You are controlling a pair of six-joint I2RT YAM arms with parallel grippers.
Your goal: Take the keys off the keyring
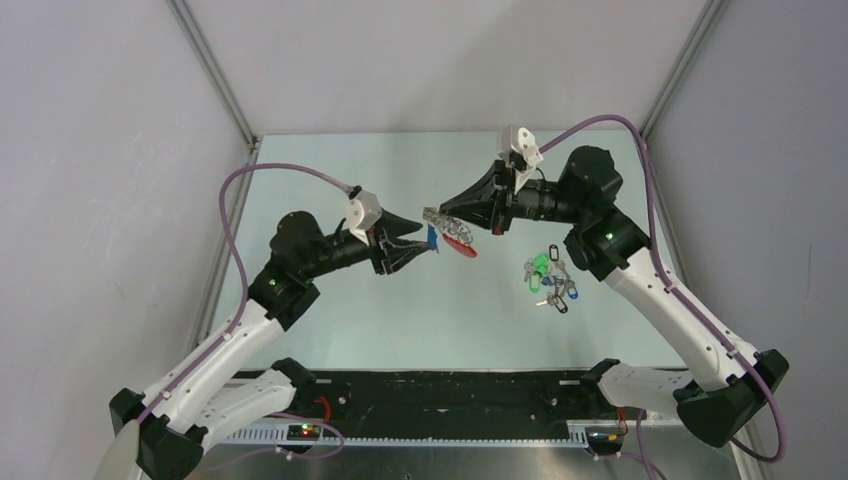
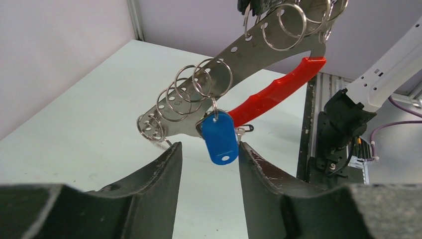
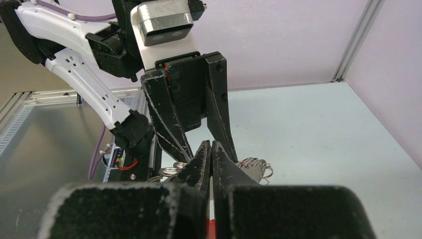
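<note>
Top, left-wrist and right-wrist views of a key-removal setup. The keyring (image 2: 244,64) is held in the air over the middle of the bench (image 1: 470,320), between the two arms. It is a pale metal strip punched with a row of holes, with a bright red handle, and many split rings (image 2: 211,79) are threaded through the holes. The right claw (image 3: 211,147) is clamped on the strip, its fingers pressed almost together. The left claw (image 2: 210,147) stands apart at a moderate gap. A blue key (image 2: 220,137) tag hangs from one split ring between its fingers (image 2: 166,169), close against one of them; whether it touches cannot be told. The blue tag is plain-faced with a small oval hole near its lower end, and no writing is legible at this resolution. The other keys (image 1: 550,278), with green, blue and black tags, lie clustered on the bench beside the right forearm, well apart from the keyring. Bare bench extends on the far side and toward the arm bases; enclosure walls (image 1: 100,200) bound it on both sides.
</note>
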